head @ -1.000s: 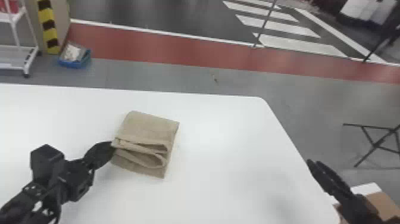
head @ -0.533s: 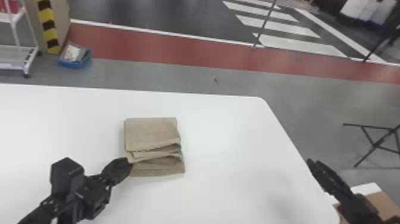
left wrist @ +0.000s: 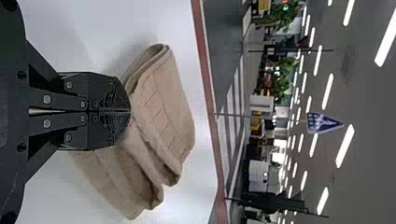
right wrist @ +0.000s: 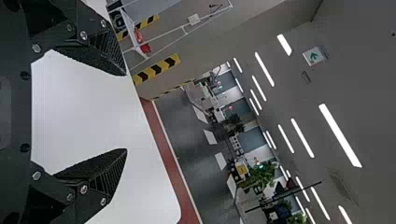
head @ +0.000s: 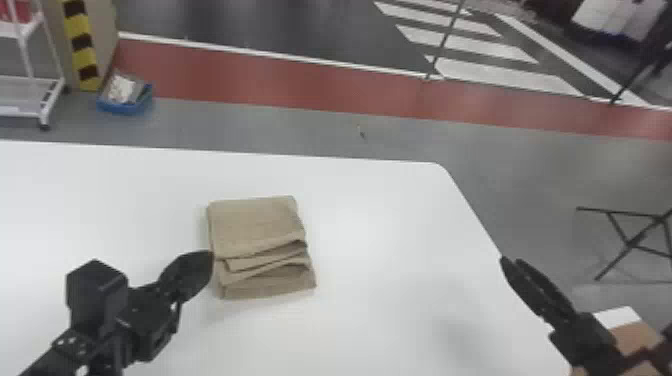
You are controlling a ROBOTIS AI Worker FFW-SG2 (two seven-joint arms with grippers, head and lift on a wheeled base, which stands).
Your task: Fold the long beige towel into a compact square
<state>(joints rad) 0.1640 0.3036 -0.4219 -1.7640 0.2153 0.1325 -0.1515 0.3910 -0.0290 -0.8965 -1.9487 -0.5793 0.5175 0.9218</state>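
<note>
Desk: white, smooth-topped (head: 380, 225), its far right corner rounded
Past the far edge, toward the left: blue open bin (head: 125, 107) with whitish contents on the grey floor (head: 250, 125); white metal wheeled cart (head: 50, 102); yellow-and-black striped band (head: 82, 57) on a beige pillar (head: 102, 35)
Farther out: long red floor strip (head: 280, 75), then white crosswalk bars (head: 505, 75)
Off the right edge: black folding stand (head: 635, 242); brown cardboard box (head: 635, 337)
Overhead: blue-and-white triangular sign (left wrist: 322, 122); white strip lights (left wrist: 345, 145); green-and-white arrow sign (right wrist: 314, 56)

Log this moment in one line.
towel: folded, on table; left gripper: shut, at towel's left edge; right gripper: open, by table's right edge
</note>
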